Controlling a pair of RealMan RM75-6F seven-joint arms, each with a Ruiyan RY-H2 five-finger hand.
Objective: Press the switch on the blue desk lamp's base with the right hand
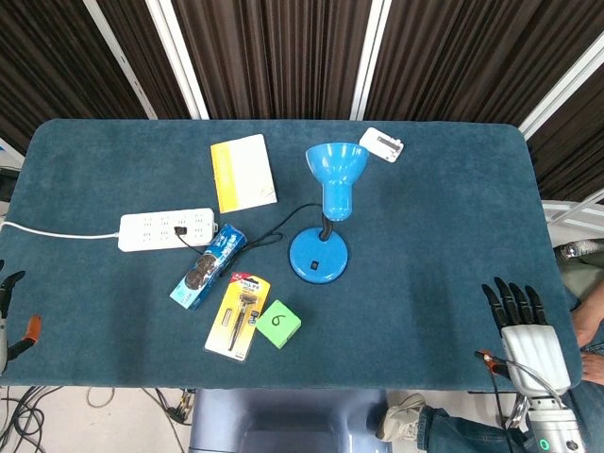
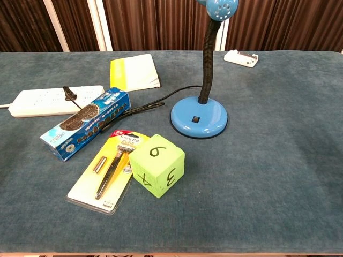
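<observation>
The blue desk lamp stands mid-table, its round base (image 1: 311, 260) (image 2: 211, 122) below the bent neck and the shade (image 1: 336, 168). The small black switch (image 2: 196, 119) on the base is uncovered and nothing touches it. My right hand (image 1: 527, 326) is at the table's front right corner, far right of the lamp, with its dark fingers stretched out and apart and nothing in them. The chest view does not show it. Only part of my left hand (image 1: 8, 293) shows at the left edge, above the table.
A white power strip (image 1: 167, 229) takes the lamp's black cord. Left of the lamp are a yellow-white booklet (image 1: 243, 172), a blue cookie box (image 1: 209, 267), a yellow razor pack (image 1: 238, 315) and a green cube (image 1: 278, 324). A white device (image 1: 381, 143) lies at the back.
</observation>
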